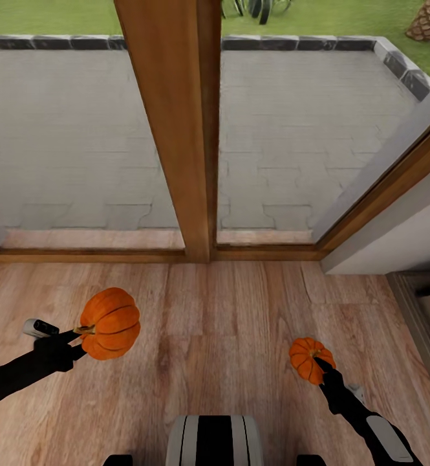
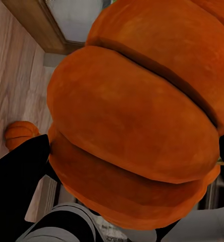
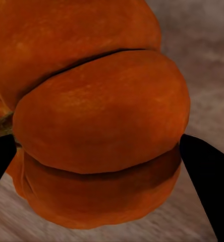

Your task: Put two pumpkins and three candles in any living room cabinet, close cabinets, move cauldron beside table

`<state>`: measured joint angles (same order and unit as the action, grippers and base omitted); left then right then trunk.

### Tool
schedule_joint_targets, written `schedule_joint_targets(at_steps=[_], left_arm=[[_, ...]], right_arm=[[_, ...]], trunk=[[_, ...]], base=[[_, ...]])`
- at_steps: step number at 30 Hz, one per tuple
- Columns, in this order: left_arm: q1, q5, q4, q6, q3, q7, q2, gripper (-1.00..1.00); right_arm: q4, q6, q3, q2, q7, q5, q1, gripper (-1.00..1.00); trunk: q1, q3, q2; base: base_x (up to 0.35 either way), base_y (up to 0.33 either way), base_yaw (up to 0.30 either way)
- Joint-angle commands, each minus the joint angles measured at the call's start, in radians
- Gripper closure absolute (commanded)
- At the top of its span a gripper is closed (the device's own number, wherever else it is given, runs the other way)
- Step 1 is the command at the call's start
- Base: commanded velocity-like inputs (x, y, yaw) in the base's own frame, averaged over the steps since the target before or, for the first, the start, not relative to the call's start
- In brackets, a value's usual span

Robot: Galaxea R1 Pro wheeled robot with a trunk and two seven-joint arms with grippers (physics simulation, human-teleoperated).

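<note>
In the head view my left gripper (image 1: 79, 336) is shut on an orange ribbed pumpkin (image 1: 111, 323), held by its stem end above the wood floor. My right gripper (image 1: 318, 367) is shut on the second pumpkin (image 1: 308, 357), which looks smaller and lower. The left wrist view has the held pumpkin (image 2: 137, 121) close up, with the other pumpkin (image 2: 20, 133) small behind it. Up close in the right wrist view, its pumpkin (image 3: 102, 126) sits between the two black fingers (image 3: 208, 171). Candles, cabinet and cauldron are out of view.
A glass door with a thick wooden post (image 1: 179, 129) stands straight ahead, a paved patio outside. A white wall corner (image 1: 396, 239) runs off to the right, with a dark ledge (image 1: 421, 317) below it. Wood floor (image 1: 227, 323) lies between the arms.
</note>
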<state>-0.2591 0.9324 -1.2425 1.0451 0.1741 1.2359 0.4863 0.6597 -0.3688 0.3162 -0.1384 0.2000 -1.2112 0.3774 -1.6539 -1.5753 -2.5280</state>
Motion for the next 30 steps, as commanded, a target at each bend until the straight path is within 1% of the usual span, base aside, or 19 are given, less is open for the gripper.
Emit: schedule_joint_targets(at_steps=[1,11,13,24,30], left_arm=[[0.000,0.002,0.000,0.001,0.000,0.000,0.000,1.00],[0.000,0.001,0.000,0.001,0.000,0.000,0.000,1.00],[0.000,0.001,0.000,0.001,0.000,0.000,0.000,1.00],[0.000,0.001,0.001,0.001,0.000,0.000,0.000,1.00],[0.000,0.000,0.002,0.001,0.000,0.000,0.000,1.00]], right_arm=[[0.000,0.000,0.000,0.000,-0.001,-0.001,0.000,1.00],[0.000,0.001,0.000,0.000,-0.001,-0.001,0.000,1.00],[0.000,0.001,0.000,0.000,-0.001,-0.001,0.000,1.00],[0.000,0.001,0.000,0.000,-0.001,-0.001,0.000,1.00],[0.000,0.001,0.000,0.000,-0.001,-0.001,0.000,1.00]], trunk=[[0.000,0.000,0.000],[0.000,0.000,0.000],[0.001,0.008,0.000],[0.001,0.008,0.000],[0.004,0.031,0.002]], base=[[0.000,0.000,0.000],[0.000,0.000,0.000],[0.000,0.000,0.000],[0.000,0.000,0.000],[0.000,0.000,0.000]])
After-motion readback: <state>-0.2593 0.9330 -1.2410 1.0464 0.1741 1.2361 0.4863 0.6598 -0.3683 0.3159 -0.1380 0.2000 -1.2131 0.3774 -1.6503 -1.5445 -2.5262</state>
